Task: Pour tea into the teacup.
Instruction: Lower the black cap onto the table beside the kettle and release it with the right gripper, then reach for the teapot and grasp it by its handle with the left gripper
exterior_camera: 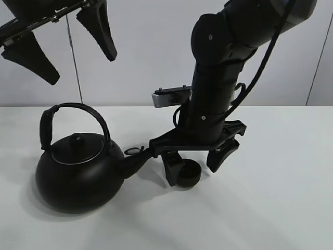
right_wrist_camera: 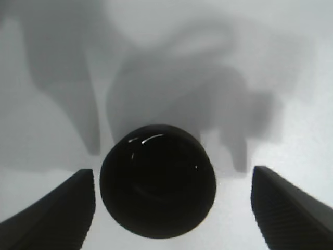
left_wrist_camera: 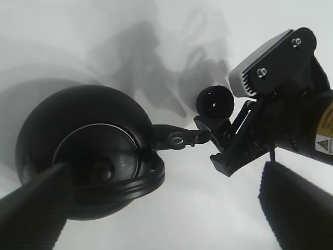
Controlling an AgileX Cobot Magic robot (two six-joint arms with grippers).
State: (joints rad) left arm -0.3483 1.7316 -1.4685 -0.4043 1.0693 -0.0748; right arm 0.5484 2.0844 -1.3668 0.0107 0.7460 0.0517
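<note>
The teacup, a small black bowl-shaped cup, stands on the white table just right of the kettle's spout. My right gripper is lowered around it and open. In the right wrist view the teacup sits between the two fingers with a gap of table on each side. The big black kettle with its arched handle rests at the left, spout pointing at the cup. My left gripper hangs open high above the kettle, holding nothing. The left wrist view shows the kettle and teacup from above.
The right arm's column rises over the cup, with its wrist camera sticking out to the left. A pale wall stands behind the table. Bare white table lies to the right and front.
</note>
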